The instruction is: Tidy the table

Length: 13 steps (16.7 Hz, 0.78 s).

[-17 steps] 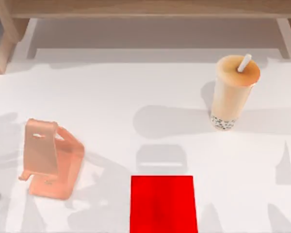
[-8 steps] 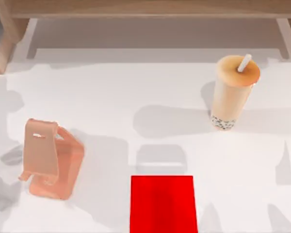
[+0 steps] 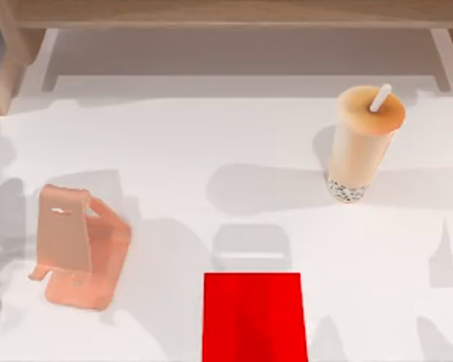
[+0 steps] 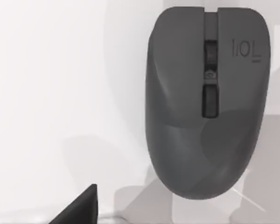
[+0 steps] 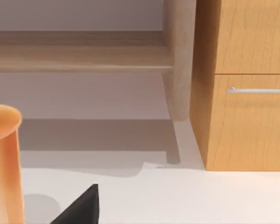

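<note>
Left wrist view hangs over a grey wireless mouse (image 4: 205,102) on the table (image 4: 46,93), presumably lining up a grasp; jaw opening cannot be told; right arm parked beside the bubble tea (image 3: 360,143)

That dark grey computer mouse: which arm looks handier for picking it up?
Probably the left. Its wrist camera looks straight down on the dark grey computer mouse lying on the white table; the right wrist camera faces the wooden shelf unit instead.

The table (image 3: 211,151) — broad, flat, plain white, matte — lies level.
</note>
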Tool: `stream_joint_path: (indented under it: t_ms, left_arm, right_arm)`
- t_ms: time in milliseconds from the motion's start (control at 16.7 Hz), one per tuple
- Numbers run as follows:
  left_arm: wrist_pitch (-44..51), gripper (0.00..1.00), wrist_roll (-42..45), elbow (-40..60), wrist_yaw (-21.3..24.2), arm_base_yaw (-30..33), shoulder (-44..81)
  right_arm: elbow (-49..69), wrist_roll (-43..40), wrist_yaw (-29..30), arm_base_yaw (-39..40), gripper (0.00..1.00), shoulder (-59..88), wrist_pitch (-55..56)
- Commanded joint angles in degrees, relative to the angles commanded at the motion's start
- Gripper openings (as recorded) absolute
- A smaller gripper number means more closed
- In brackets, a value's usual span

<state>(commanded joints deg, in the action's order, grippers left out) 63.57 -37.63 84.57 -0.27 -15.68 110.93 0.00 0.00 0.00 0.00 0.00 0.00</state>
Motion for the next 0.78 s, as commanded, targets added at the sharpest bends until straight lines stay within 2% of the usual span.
stream_joint_path:
  t_ms: [360,780]
  left_arm:
    - [-1.1,1.0,0.0,-0.9,0.0,0.2,0.3]
    - [-16.9,1.0,0.3,-10.0,0.0,-0.2,6.4]
  right_arm:
    - [0.0,0.0,0.0,0.0,1.0,0.0,0.0]
    - [0.0,0.0,0.0,0.0,1.0,0.0,0.0]
